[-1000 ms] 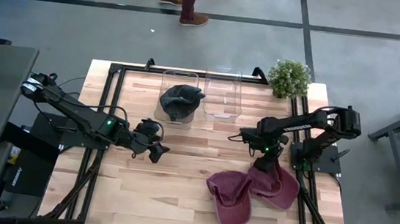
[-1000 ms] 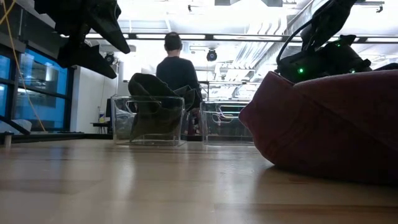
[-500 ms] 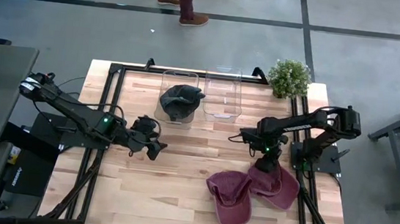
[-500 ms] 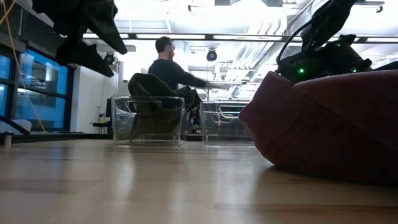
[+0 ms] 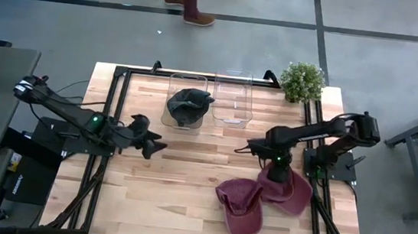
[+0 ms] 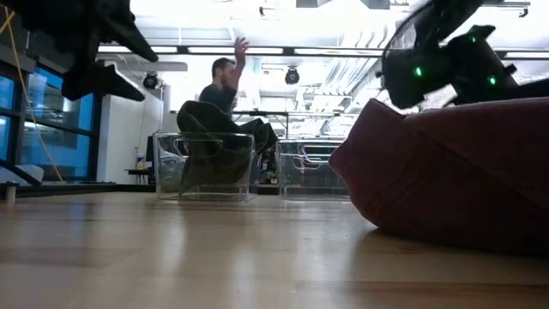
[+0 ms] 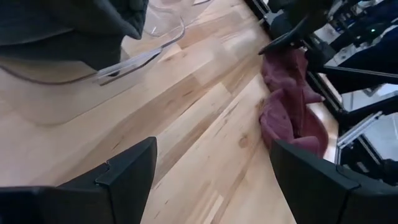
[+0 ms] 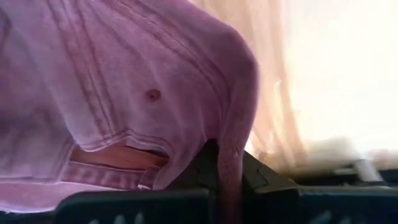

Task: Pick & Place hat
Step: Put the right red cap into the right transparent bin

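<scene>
Beyond the left claw (image 5: 154,147), grey concrete floor (image 5: 87,28) crossed by dark lines surrounds the pale wooden bench (image 5: 179,183). Tall blue-tinted windows (image 6: 51,129) and bright ceiling strip lights (image 6: 283,50) show behind.

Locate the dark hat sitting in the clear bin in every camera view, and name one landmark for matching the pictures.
High view: dark hat in the left clear bin, at the table's far edge.
Low view: left of centre, bulging above the bin's rim.
Left wrist view: top left corner, over the bin's wall.
Right wrist view: not in it; only maroon fabric.
Shared landmark: the maroon hats, also in the low and left wrist views.
</scene>
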Tool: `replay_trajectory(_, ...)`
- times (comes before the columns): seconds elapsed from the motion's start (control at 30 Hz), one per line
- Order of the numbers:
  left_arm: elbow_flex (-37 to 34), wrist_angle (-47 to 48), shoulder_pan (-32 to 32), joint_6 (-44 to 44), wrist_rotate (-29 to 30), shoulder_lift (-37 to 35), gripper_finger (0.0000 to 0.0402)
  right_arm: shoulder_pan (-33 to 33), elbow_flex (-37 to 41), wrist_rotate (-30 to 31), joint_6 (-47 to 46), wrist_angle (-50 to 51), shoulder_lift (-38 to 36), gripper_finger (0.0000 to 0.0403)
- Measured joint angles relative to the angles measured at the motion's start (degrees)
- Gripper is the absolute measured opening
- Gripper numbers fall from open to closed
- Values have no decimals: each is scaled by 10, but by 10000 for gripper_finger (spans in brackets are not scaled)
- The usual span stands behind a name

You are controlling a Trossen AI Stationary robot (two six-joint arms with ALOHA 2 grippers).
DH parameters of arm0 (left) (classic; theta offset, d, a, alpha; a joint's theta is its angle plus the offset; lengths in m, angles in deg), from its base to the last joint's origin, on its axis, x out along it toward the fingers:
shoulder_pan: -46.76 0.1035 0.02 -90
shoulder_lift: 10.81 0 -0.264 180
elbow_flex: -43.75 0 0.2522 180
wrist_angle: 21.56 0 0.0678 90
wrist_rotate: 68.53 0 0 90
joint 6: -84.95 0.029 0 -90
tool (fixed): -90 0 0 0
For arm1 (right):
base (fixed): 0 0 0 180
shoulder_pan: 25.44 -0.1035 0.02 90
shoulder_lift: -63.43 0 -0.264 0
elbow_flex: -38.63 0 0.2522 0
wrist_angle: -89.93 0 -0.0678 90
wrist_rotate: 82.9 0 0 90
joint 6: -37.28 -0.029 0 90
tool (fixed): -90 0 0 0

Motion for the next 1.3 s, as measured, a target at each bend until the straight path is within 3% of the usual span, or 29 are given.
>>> replay_trajectory(0.77, 0, -4, 0, -13, -25, -18, 302, -29, -165, 119, -88, 156, -153, 2)
replay_trajectory(1.3, 0, -4, 0, -26, -23, -18, 302, -94, -240, 210, -122, 164, -163, 2)
